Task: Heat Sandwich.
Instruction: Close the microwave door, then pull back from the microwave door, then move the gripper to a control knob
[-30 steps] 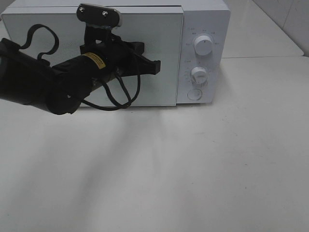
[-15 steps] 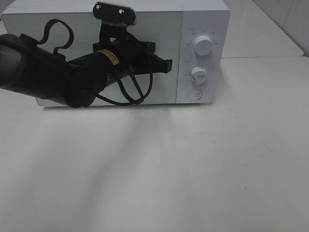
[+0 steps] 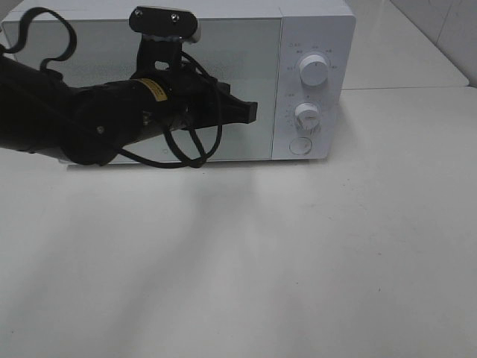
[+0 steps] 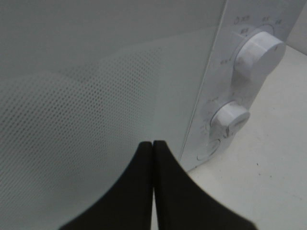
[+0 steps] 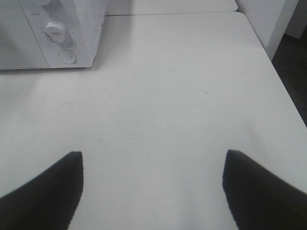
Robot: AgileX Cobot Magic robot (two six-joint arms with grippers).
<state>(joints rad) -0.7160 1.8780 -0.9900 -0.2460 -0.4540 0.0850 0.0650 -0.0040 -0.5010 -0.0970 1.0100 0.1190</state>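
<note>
The left gripper (image 3: pixel 250 112) has sunk slightly, jaws pressed together and empty, before the shut door (image 3: pixel 238 52) of the microwave (image 3: pixel 328 45). The right gripper (image 5: pixel 153 155) hangs spread wide over the white table (image 5: pixel 182 81); where the sandwich is cannot be told

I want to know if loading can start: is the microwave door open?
No, the microwave door sits closed and flush with the front, and the shut left gripper is in front of it.
</note>
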